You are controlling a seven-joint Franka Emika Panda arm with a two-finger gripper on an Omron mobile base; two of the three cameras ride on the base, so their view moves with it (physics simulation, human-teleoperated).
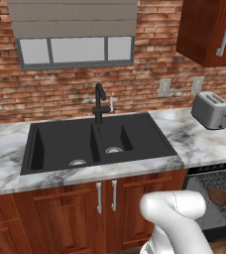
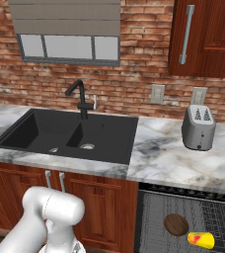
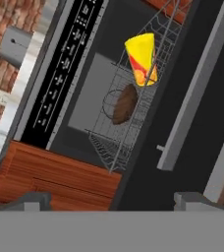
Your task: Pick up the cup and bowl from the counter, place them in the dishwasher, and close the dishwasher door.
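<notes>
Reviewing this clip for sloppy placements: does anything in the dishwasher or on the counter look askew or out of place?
The cup lies on its side in the dishwasher rack rather than upright, beside the bowl. The dishwasher door hangs open. The toaster on the counter looks normal.

Counter [image 2: 173,163]: white-grey veined marble, smooth, slight sheen. Sink [image 1: 65,144] set in it: black, matt; tap [image 1: 99,103] black, matt too.

Toaster [image 2: 198,127] near the counter's back edge: brushed silver metal, dull shine.

Cabinets [image 1: 60,213]: red-brown wood, grain visible, satin finish; handles [image 1: 114,195] silver metal.

Wall [image 2: 134,84]: red brick, rough, pale mortar lines.

Dishwasher [image 3: 84,88]: black casing, smooth. Rack [image 3: 128,123] inside: thin grey wire.

Bowl [image 2: 176,225] on the rack: dark brown, matt, looks wooden.

Cup [image 3: 142,59] on the rack: bright yellow-orange, glossy, plastic-like.
</notes>
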